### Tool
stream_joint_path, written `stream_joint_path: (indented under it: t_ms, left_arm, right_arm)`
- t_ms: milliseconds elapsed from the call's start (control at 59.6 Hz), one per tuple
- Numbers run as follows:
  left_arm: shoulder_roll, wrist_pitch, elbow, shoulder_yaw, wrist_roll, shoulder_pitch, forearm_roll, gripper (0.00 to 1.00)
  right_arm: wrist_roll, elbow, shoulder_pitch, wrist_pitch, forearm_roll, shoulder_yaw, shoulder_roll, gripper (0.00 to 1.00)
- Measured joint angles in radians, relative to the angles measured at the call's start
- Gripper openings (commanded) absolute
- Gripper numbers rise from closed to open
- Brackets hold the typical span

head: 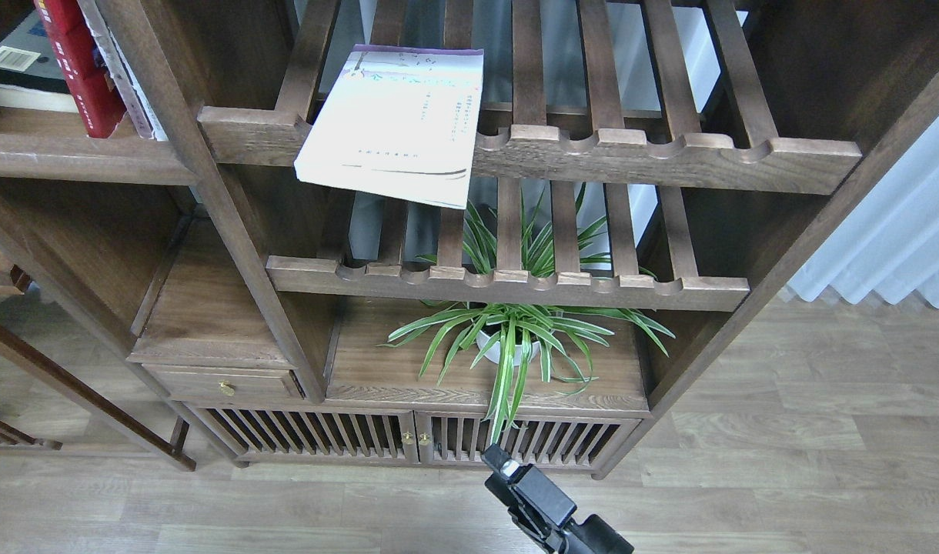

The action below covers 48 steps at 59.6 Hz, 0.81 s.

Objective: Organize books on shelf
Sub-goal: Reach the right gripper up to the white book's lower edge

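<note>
my gripper [502,460] pokes up at the bottom edge, dark and seen end-on with a small white tip; i can't tell my jaws apart, so i can't tell whether they are released or clenched. it is on my right arm. it holds nothing that i can see and hangs over the wood floor [785,462], just in front of the cabinet doors [416,438] with their brass knobs.

above the doors a spider plant [516,338] in a white pot sits on the cabinet top, its leaves drooping over the front edge. to the left is a small drawer [223,382].

over the plant runs a slatted rack [508,286] with a scalloped rail. higher, on the next rack [654,158], the cream book [396,123] lies flat and skewed, its near corner hanging out past the rail.

far up on the left, the shelf [69,154] carries the red book [81,65] standing tilted, a pale book just to its right, and a dark book [19,61] lying flat behind it.
</note>
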<state>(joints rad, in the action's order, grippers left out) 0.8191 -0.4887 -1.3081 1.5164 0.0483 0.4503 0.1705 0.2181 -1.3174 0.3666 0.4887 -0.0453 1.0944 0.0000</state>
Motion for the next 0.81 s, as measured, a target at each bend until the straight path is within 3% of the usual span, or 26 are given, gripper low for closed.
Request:
stream_joint_path:
  t_ms: [201,352,805]
  left_arm:
    - [-0.021,0.000,-0.110,0.104,-0.002,-0.248,-0.032,0.87]
    - [-0.070,0.000,-0.119,0.110,-0.001,-0.348,-0.034,0.94]
    - [-0.167,0.000,-0.092,0.103,0.003,-0.506,-0.032,0.99]
  right_arm:
    - [-0.021,-0.032,-0.020,0.000,-0.013,0.002,0.000,0.99]
    - [-0.036,-0.055,-0.044,0.000,-0.024,0.000,0.000,0.98]
    - [-0.044,-0.175,-0.238,0.000,0.037,-0.024,0.000,0.96]
